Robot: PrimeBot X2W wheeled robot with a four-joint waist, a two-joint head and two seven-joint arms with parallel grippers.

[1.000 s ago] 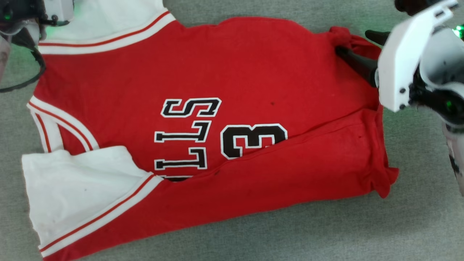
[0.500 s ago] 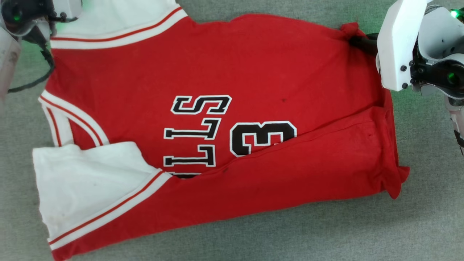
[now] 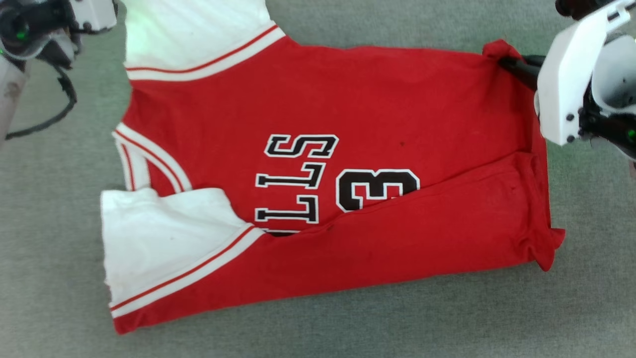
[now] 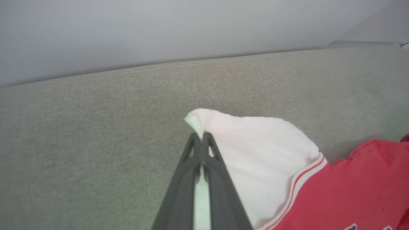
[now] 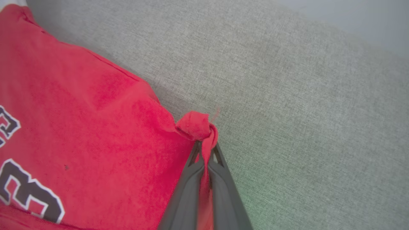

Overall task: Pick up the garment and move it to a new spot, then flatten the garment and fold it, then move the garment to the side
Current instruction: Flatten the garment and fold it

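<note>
The garment [image 3: 348, 114] is red with white end panels, thin red-and-white stripes and black lettering. It lies spread on a grey fabric surface [image 3: 318, 328], its near long edge folded over the print. In the left wrist view my left gripper [image 4: 201, 138] is shut on the far white corner [image 4: 195, 119], which is raised a little off the surface. My right gripper [image 5: 206, 146] is shut on the bunched far red corner [image 5: 195, 125]. In the head view that red corner [image 3: 497, 48] sits at the upper right, pinched by the right gripper [image 3: 508, 62].
The grey fabric surface runs all around the garment, with open room in front [image 3: 348, 338] and on the left [image 3: 44, 223]. Its far stitched edge [image 4: 159, 67] meets a pale wall [image 4: 159, 28]. A black cable [image 3: 59, 107] hangs from my left wrist.
My right gripper has shut on the far red corner. In the head view the garment's left white end has shifted to the right, and the far white panel with it.
</note>
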